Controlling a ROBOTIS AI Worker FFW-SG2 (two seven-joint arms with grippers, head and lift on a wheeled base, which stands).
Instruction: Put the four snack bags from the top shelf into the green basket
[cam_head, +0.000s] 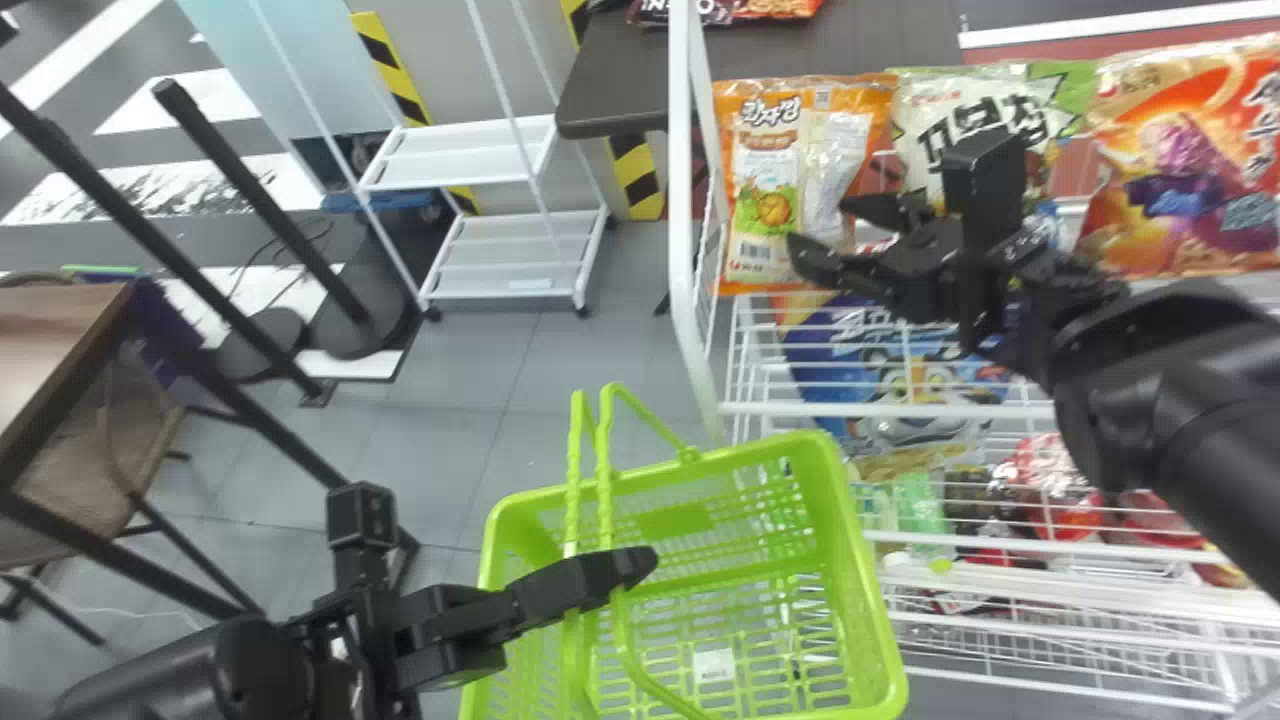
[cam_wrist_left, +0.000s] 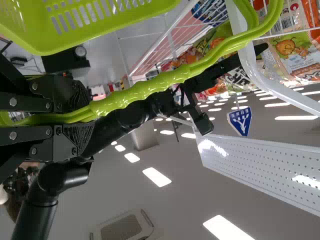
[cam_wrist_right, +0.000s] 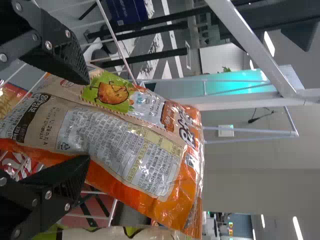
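My right gripper (cam_head: 826, 228) stands open over the top shelf, in front of the orange snack bag (cam_head: 768, 180). In the right wrist view, that bag (cam_wrist_right: 135, 145) lies beyond and between the spread fingers of the gripper (cam_wrist_right: 88, 120). To its right on the shelf come a green-and-white bag (cam_head: 930, 110), partly covered by the arm, and a red-orange bag (cam_head: 1180, 170). My left gripper (cam_head: 636, 568) is shut on the handles of the green basket (cam_head: 868, 560), which hangs beside the rack; the left wrist view shows the gripper (cam_wrist_left: 91, 117) around both handles (cam_wrist_left: 145, 87).
The white wire rack's side frame (cam_head: 685, 220) rises between the orange bag and the aisle. Lower shelves (cam_head: 1000, 410) hold other packages. A brown table (cam_head: 60, 340) stands at the left and a white trolley (cam_head: 510, 255) farther back. Grey floor (cam_head: 440, 430) lies between them and the basket.
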